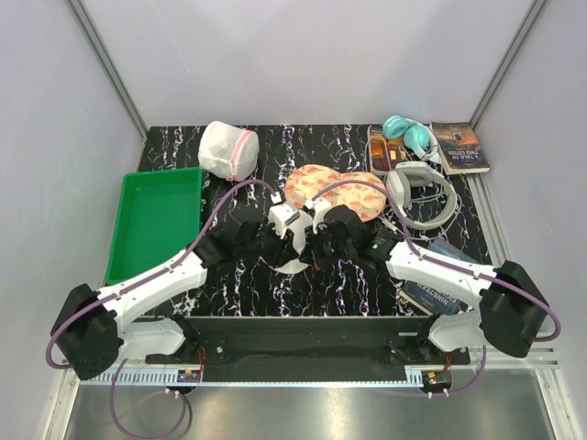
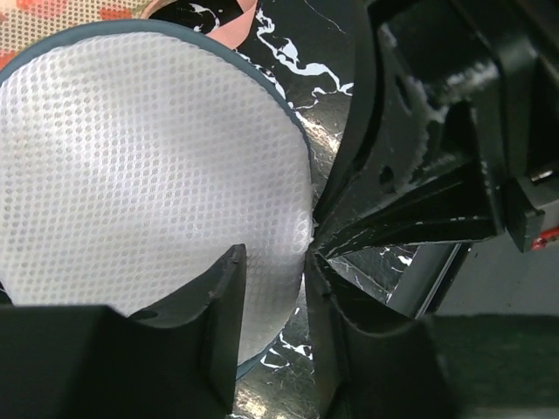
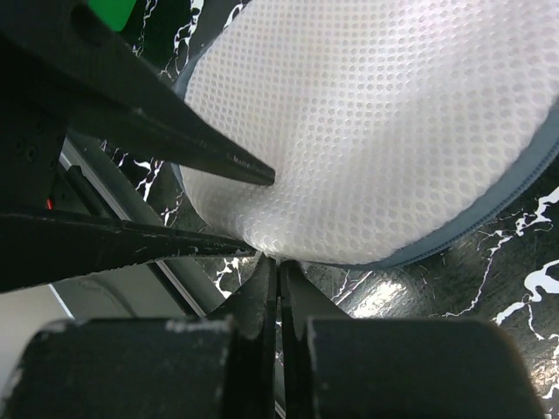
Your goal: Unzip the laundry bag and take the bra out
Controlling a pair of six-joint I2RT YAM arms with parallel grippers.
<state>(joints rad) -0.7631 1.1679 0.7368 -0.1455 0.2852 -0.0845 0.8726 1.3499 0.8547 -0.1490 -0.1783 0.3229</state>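
i have both arms brought together over the middle of the desk (image 1: 240,286), tips meeting at the near edge of the laundry bag (image 2: 148,166). the bag is held up off the desk right in front of the left tool (image 2: 275,262), its white mesh dome up and the grey zip band (image 3: 498,212) running round its rim. from the top camera the arms cover nearly all of it, and only a small white patch shows below the wrists.

the left tool is partway open. its jaws straddle the bag's rim, and in the right wrist view one finger (image 3: 192,140) lies on top of the mesh while the other sits low by the band. mesh fills the gap between them, and i cannot tell whether they press on it.

the right tool (image 3: 278,266) is fully closed, fingers flat together, with the tips touching the zip band at the bag's edge, just beside the left tool's tips. whether a zip tab sits between them i cannot tell.

beyond both tools lies a pink-orange floral two-cup item (image 1: 335,191), touching the bag's far side. further out, past the left tool and to its left, sits a white mesh pouch with pink trim (image 1: 229,149). a green tray (image 1: 151,220) lies well apart on the left tool's left.
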